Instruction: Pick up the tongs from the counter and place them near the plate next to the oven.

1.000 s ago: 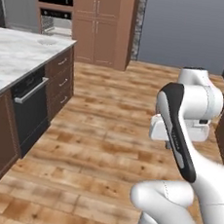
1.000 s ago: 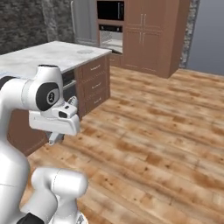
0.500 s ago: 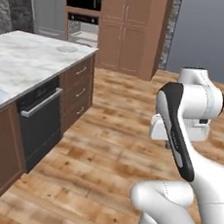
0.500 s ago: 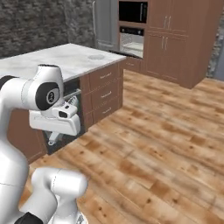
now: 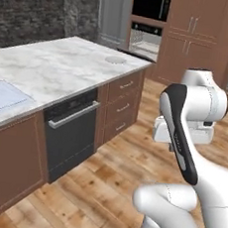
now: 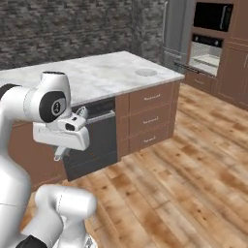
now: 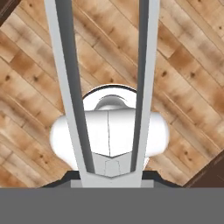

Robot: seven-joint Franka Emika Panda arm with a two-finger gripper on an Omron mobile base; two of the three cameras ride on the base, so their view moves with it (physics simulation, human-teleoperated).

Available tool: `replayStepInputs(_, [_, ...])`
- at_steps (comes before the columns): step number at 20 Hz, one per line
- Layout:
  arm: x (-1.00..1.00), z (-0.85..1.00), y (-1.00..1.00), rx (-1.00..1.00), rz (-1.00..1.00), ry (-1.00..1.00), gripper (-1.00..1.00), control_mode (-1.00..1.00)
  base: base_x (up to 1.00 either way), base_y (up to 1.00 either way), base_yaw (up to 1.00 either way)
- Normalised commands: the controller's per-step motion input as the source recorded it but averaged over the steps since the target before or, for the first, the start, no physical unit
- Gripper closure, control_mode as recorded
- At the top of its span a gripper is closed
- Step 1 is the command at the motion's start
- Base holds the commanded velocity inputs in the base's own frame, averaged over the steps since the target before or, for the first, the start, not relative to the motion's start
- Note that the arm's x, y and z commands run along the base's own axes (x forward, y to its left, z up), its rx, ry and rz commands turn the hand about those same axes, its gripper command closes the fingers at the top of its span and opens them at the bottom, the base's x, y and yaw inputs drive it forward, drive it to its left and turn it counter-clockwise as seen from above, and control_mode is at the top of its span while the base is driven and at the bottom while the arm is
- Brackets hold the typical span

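Hand view – the tool [image 7: 111, 173] is closed tight on the tongs [image 7: 144, 83] – two arms running upward.

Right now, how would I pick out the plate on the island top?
Find the marble counter over the brown drawers. The plate sits near its far corner, toward the wall oven. It is a small, round, pale disc, barely darker than the marble around it.
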Motion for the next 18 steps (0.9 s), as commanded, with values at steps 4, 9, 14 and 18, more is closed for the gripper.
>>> replayStepInputs(4, [0.00,0.00,0.00,0.00,0.00,0.00,1.00,1.00,1.00,-0.56,0.49])
replayStepInputs(9, [0.00,0.00,0.00,0.00,0.00,0.00,1.00,1.00,1.00,-0.90,0.37])
replayStepInputs(14, [0.00,0.00,0.00,0.00,0.00,0.00,1.00,1.00,0.87,-1.00,0.29])
replayStepInputs(18, [0.00,0.00,0.00,0.00,0.00,0.00,1.00,1.00,0.94,-1.00,0.33])
